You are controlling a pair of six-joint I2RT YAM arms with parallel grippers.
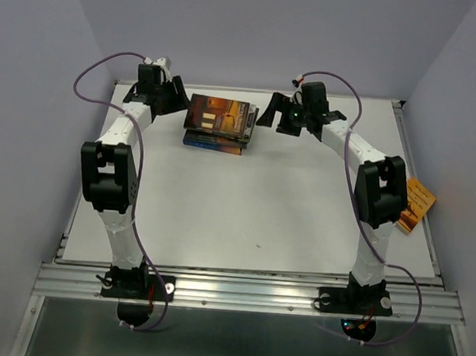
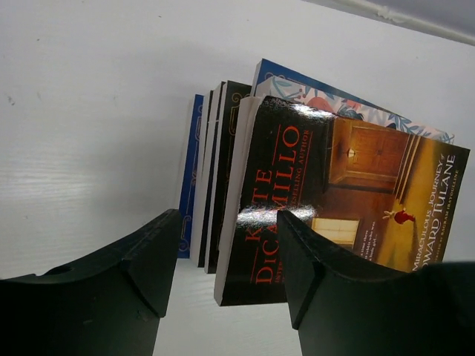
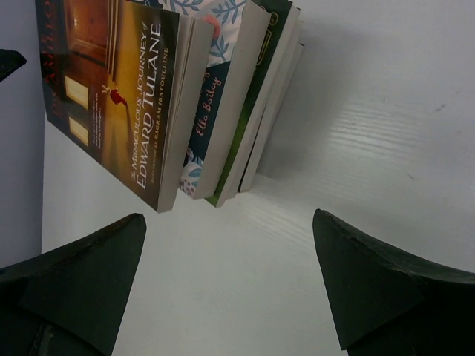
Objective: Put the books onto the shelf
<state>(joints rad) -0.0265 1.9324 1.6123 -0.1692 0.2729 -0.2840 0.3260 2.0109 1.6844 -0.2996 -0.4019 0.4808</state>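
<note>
The books [image 1: 218,120] lie in a flat stack at the back middle of the table. On top is a dark brown and orange "Edward Tulane" cover [image 2: 349,193] [image 3: 111,89], with blue, black, green and floral ones beneath. My left gripper [image 1: 172,98] [image 2: 226,222] is at the stack's left end, open. The top book's near corner sits between its fingers, and a gap shows beside the left finger [image 2: 148,252]. My right gripper [image 1: 269,114] [image 3: 228,219] stands wide open just off the stack's right end, holding nothing. The shelf is out of view.
An orange book [image 1: 417,204] hangs over the table's right edge behind the right arm. Grey walls close in the back and both sides. A metal rail [image 1: 245,292] runs along the near edge by the arm bases.
</note>
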